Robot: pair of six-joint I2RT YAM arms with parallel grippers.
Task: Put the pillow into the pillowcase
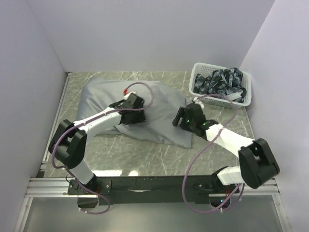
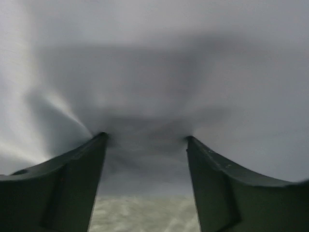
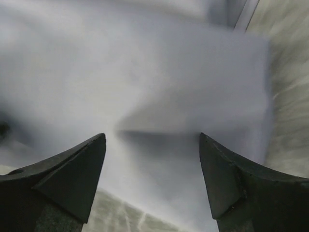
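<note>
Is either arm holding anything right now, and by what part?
Nothing held. Left gripper and right gripper both have jaws open over the grey pillowcase.

Lab robot cell: plain white walls (image 1: 145, 34) enclosing a marble-patterned table (image 1: 145, 157).

Left hand (image 2: 145, 137), right hand (image 3: 152, 137): both spread.

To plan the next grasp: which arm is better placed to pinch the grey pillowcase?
Neither clearly: the left fingers, open, hover above the pillowcase; the right fingers, also open, seem to hover above it.
</note>
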